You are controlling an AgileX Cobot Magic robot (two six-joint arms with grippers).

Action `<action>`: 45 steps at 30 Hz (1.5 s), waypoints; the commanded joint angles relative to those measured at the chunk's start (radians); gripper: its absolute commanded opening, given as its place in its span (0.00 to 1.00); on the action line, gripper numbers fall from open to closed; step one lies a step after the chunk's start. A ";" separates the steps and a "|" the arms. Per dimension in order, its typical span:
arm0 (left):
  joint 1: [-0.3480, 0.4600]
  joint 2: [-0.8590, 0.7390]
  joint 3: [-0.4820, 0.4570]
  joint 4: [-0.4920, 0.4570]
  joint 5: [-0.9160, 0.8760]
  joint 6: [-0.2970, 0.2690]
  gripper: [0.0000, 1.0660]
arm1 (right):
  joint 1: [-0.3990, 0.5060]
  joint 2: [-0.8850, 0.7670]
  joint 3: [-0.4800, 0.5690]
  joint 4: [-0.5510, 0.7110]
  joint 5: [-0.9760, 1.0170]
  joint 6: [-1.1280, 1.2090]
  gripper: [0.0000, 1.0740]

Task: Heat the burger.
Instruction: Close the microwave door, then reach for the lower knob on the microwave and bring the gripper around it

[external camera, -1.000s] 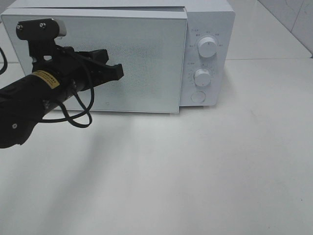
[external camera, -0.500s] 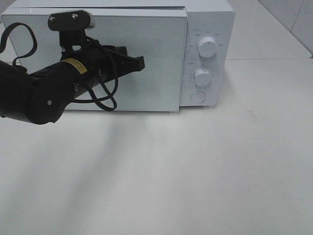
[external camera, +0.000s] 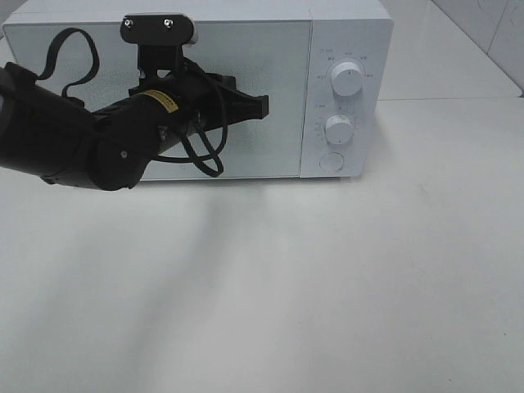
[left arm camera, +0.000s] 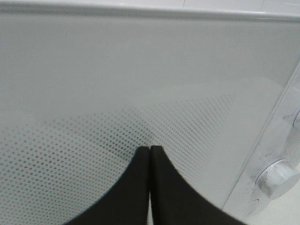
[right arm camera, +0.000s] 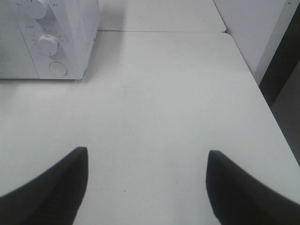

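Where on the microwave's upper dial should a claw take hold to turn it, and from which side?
Probably by the round rim of the upper dial, one finger on each side, coming straight in from the front. It stands out from the flat control panel as a short cylinder facing forward, so only its rim offers two opposed faces.

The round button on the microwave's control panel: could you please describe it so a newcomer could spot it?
Find the white microwave at the back of the table; its control panel runs down the right side of its front. The button sits lowest there, below the upper knob and lower knob: flat and plain, with no raised grip.
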 commanded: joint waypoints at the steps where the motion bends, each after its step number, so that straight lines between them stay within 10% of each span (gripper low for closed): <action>1: 0.021 -0.008 -0.037 -0.077 -0.037 0.012 0.00 | -0.005 -0.026 0.001 0.000 -0.012 -0.008 0.63; 17: -0.068 -0.174 0.002 -0.068 0.453 0.017 0.07 | -0.005 -0.026 0.001 0.000 -0.012 -0.008 0.62; 19: -0.068 -0.207 0.002 -0.068 0.667 0.017 0.46 | -0.005 -0.026 0.001 0.000 -0.012 -0.008 0.62; 21: -0.068 -0.216 0.002 -0.068 0.716 0.017 0.62 | -0.005 -0.026 0.001 0.000 -0.012 -0.008 0.62; 22: -0.068 -0.227 0.002 -0.068 0.799 0.017 0.92 | -0.005 -0.026 0.001 0.000 -0.012 -0.008 0.62; 45: 0.006 -0.431 0.001 0.124 1.522 -0.073 0.92 | -0.005 -0.026 0.001 0.000 -0.012 -0.008 0.62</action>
